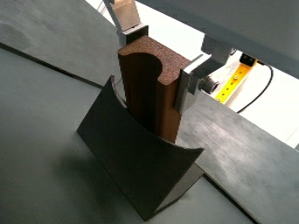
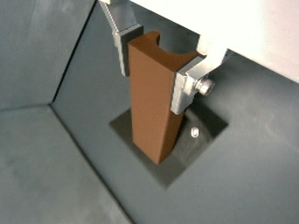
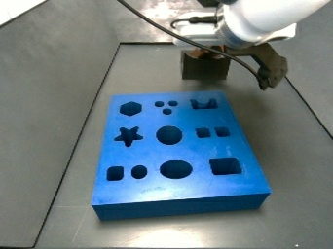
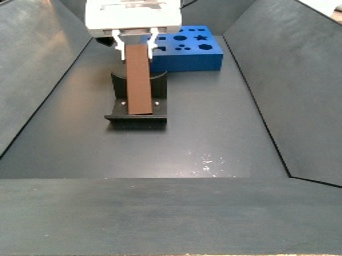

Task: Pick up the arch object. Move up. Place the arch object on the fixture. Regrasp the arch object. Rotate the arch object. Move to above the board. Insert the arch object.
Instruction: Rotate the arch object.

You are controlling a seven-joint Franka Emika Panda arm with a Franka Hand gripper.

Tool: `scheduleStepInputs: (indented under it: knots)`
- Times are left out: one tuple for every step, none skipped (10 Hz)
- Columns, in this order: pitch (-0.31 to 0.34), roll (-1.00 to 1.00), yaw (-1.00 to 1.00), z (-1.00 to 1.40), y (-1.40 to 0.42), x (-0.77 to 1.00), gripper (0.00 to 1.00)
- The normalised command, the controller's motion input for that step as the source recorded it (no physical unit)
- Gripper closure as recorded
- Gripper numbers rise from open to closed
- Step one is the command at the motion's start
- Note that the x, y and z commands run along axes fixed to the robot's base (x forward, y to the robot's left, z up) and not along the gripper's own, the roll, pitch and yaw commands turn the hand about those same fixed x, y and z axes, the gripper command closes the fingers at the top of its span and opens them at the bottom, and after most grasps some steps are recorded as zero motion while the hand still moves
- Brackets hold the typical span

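The arch object (image 1: pixel 146 92) is an orange-brown bar standing upright on the fixture (image 1: pixel 135 171), its arched notch at the top end. In both wrist views my gripper (image 1: pixel 160 59) has a silver finger pressed on each side of the bar's upper end, shut on it. From the other wrist camera the arch object (image 2: pixel 152 109) rises from the dark fixture (image 2: pixel 187 150) between the gripper (image 2: pixel 155 63) fingers. In a side view the arch object (image 4: pixel 139 80) stands on the fixture (image 4: pixel 134 118) under the gripper (image 4: pixel 138 42). The blue board (image 3: pixel 182 187) lies nearby; the fixture (image 3: pixel 202 66) sits beyond it.
Dark sloped walls (image 4: pixel 40 100) enclose the grey floor on both sides. A yellow-and-black part with a black cable (image 1: pixel 239 74) lies outside the wall. The robot's white arm and black cables (image 3: pixel 196 19) hang over the fixture end. The board (image 4: pixel 201 55) is near the fixture.
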Motion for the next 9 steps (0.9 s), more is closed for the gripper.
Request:
scheduleStepInputs:
  knots:
    - [-0.032, -0.04, 0.0, 0.92, 0.4, -1.0, 1.0]
    - [-0.08, -0.09, 0.0, 0.89, 0.36, -1.0, 1.0]
    - [-0.095, -0.1, -0.01, 0.87, 0.33, -1.0, 1.0]
    - [-0.115, -0.11, -0.03, 0.83, 0.29, -1.0, 1.0]
    - [-0.116, -0.12, -0.04, 0.8, 0.28, -1.0, 1.0]
    - [-0.112, -0.13, -0.07, 0.74, 0.25, -1.0, 1.0]
    - [-0.103, -0.14, -0.09, 0.69, 0.23, -1.0, 1.0]
    - [-0.083, -0.14, -0.1, 0.62, 0.21, -1.0, 1.0]
    - [-0.07, -0.14, -0.11, 0.55, 0.19, -1.0, 1.0]
